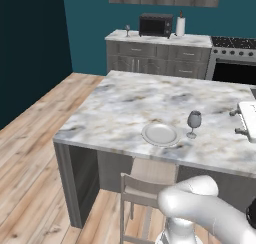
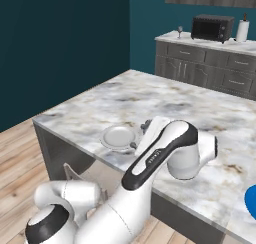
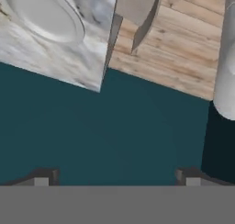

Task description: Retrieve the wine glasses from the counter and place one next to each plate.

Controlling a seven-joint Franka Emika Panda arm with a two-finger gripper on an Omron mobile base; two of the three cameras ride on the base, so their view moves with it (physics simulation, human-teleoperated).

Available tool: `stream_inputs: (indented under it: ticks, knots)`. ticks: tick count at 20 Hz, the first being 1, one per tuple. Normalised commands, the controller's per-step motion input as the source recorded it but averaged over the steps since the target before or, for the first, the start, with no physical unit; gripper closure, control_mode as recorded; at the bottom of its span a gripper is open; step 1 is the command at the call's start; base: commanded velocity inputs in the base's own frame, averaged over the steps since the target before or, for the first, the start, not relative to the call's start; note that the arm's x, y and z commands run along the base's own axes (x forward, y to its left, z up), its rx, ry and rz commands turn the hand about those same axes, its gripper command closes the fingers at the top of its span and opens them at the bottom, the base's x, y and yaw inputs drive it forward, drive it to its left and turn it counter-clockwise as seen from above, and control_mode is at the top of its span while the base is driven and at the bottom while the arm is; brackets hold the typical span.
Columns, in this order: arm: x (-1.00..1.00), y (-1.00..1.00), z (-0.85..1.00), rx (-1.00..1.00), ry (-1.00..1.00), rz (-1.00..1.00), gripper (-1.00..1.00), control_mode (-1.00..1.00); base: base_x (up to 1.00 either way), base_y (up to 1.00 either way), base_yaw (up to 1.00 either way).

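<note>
the marbled island (image 1: pixel 125 103) is filling the foreground; one wine glass (image 1: pixel 194 123) is standing beside the pale plate (image 1: pixel 160 134), close to the end effector (image 3: pixel 117 177), which is gaping empty. the second glass (image 1: pixel 127 29) is waiting on the far bench (image 1: pixel 197 39).

Home kitchen; marbled island (image 1: pixel 125 100); toaster oven (image 1: pixel 155 25) on counter (image 1: pixel 192 39); stove (image 1: pixel 234 43); wood floor (image 1: pixel 35 153)

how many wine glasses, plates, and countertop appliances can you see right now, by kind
wine glasses: 2, one beside the pale plate on the island, one on the back counter
plates: 2, the pale grey-white plate and a blue plate at the picture's edge
toaster ovens: 1, black
paper towel rolls: 1
total: 6
</note>
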Motion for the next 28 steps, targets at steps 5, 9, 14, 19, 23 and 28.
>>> stream_inputs:
  ticks: [5, 9, 14, 19, 23, 28]
  knots:
    - [-0.71, 0.9, 0.47, 0.0, -0.16, 0.09, -1.0, -1.0, 0.0, 0.0, 0.0]
    - [-0.52, 0.78, 0.49, 0.0, -0.17, 0.12, -1.0, -1.0, 0.0, 0.0, 0.0]
    - [-0.52, 0.51, 0.46, 0.01, -0.15, 0.13, -1.0, 1.0, -0.14, 0.1, 0.04]
    - [0.0, 0.0, 0.0, 0.0, 0.0, 0.0, -1.0, 1.0, -0.84, 0.6, 0.15]
    - [0.0, 0.0, 0.0, 0.0, 0.0, 0.0, -1.0, 1.0, -0.99, 1.0, 0.13]
    - [0.0, 0.0, 0.0, 0.0, 0.0, 0.0, -1.0, 1.0, -0.95, 1.0, 0.06]
